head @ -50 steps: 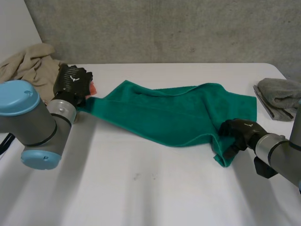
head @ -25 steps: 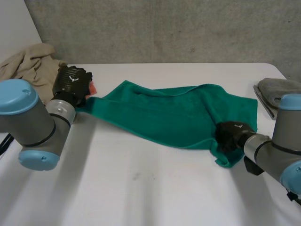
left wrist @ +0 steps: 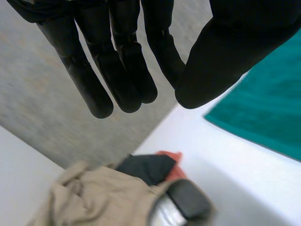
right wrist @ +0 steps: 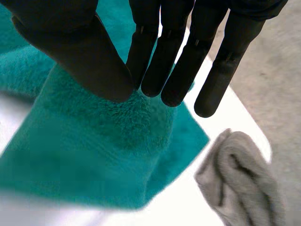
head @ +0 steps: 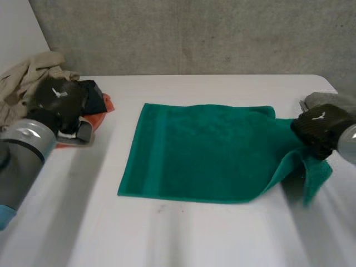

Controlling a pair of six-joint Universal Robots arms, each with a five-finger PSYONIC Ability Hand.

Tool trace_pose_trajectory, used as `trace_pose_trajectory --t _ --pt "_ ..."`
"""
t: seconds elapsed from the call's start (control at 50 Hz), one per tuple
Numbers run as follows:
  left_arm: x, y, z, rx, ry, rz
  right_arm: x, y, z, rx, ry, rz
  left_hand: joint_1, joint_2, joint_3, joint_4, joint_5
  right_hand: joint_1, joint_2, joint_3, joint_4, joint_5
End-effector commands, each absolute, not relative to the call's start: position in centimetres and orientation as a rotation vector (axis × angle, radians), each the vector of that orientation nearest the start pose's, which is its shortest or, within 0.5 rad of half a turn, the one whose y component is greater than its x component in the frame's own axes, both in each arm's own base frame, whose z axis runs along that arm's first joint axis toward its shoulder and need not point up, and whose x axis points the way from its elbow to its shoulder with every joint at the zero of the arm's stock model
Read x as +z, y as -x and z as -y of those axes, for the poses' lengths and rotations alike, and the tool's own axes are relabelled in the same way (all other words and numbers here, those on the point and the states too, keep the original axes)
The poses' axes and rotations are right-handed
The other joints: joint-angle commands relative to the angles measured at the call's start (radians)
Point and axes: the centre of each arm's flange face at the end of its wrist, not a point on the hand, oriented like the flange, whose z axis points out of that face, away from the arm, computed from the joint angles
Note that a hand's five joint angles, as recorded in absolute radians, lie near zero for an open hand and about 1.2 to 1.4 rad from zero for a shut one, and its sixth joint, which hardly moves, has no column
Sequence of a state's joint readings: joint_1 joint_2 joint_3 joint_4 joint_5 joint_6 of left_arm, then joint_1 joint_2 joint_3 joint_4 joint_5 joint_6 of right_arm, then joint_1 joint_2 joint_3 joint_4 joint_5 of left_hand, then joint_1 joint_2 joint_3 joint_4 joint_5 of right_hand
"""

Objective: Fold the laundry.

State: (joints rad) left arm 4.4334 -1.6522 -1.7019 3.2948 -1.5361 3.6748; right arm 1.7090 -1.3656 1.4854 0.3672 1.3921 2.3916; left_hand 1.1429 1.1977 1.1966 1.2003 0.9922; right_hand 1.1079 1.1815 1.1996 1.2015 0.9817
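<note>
**A:** Where is the laundry?

**B:** The green terry towel [head: 200, 153] lies spread across the middle of the white counter [head: 183, 239]. Most of it is flat, with its left edge and near edge straight on the surface. The corner toward the robot's right is lifted off the counter.

**A:** What is lifting it?

**B:** The right hand [head: 321, 129]. It pinches that corner between the thumb and its straight fingers [right wrist: 181, 61]. The cloth rises to the thumb tip and hangs from the hand in a fold.

**A:** And the other one?

**B:** The left hand [head: 55, 99] is off the towel, over the heap at the counter's left end. Its fingers [left wrist: 94, 89] are straight and relaxed, and it holds nothing.

**A:** What is in the heap?

**B:** A crumpled beige cloth [head: 25, 78], a flat orange cloth [head: 105, 104] and a dark cloth [head: 99, 92] lying on the orange one. All three are bunched together.

**A:** Anything at the right end?

**B:** A folded grey towel [right wrist: 244, 183] lies just beyond the right hand, near the counter's far right corner.

**A:** How much room is there?

**B:** Bare counter runs between the heap and the green towel's left edge. A wide bare strip lies in front of the near edge. Another band lies behind the far edge, up to the grey concrete wall [head: 194, 33].
</note>
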Motion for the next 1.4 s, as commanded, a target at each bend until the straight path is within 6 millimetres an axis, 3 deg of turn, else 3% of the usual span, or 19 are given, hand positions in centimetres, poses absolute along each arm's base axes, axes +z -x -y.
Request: trace_pose_trajectory --t 0.02,0.06,0.1,0.18,0.26,0.52,1.04,1.24,1.4 --pt "19.8 24.8 25.8 -1.919 -1.086 -2.177 20.3 -20.9 29.7 -1.680 1.201 -2.462 0.253 0.199 0.200 0.196 0.230 0.288 0.215 0.197 0.195 0.240" --pt "18.5 26.2 24.9 -1.922 -1.170 -2.200 20.0 -20.9 29.9 -1.683 1.176 -2.462 -0.181 -0.236 -0.235 -0.239 -0.205 0.288 0.215 0.197 0.195 0.240" --pt "17.3 26.9 24.5 -1.922 -1.243 -2.210 19.7 -20.9 30.3 -1.706 1.150 -2.462 -0.476 -0.531 -0.530 -0.533 -0.500 0.288 0.215 0.197 0.195 0.240" --pt "15.6 27.2 24.3 -1.894 -1.314 -2.251 19.7 -20.8 30.6 -1.755 1.133 -2.455 -0.662 -0.717 -0.716 -0.719 -0.686 0.288 0.215 0.197 0.195 0.240" --pt "14.1 26.9 23.9 -1.832 -1.357 -2.289 19.3 -20.7 30.9 -1.791 1.121 -2.454 -0.712 -0.767 -0.766 -0.769 -0.736 0.288 0.215 0.197 0.195 0.240" --pt "11.4 27.2 23.9 -1.733 -1.457 -2.273 18.0 -20.9 31.0 -1.789 1.125 -2.454 -0.674 -0.729 -0.728 -0.731 -0.698 0.288 0.215 0.197 0.195 0.240" --pt "11.1 27.9 26.9 -1.775 -1.420 -2.250 17.0 -20.8 30.2 -1.736 1.130 -2.474 -0.331 -0.385 -0.384 -0.388 -0.354 0.288 0.215 0.197 0.195 0.240" --pt "12.1 28.5 27.6 -1.830 -1.406 -2.209 16.7 -20.9 29.9 -1.720 1.135 -2.478 -0.377 -0.432 -0.431 -0.435 -0.401 0.288 0.215 0.197 0.195 0.240" --pt "11.8 28.7 27.8 -1.827 -1.415 -2.208 16.7 -20.9 29.8 -1.716 1.135 -2.480 -0.419 -0.473 -0.472 -0.476 -0.442 0.288 0.215 0.197 0.195 0.240"
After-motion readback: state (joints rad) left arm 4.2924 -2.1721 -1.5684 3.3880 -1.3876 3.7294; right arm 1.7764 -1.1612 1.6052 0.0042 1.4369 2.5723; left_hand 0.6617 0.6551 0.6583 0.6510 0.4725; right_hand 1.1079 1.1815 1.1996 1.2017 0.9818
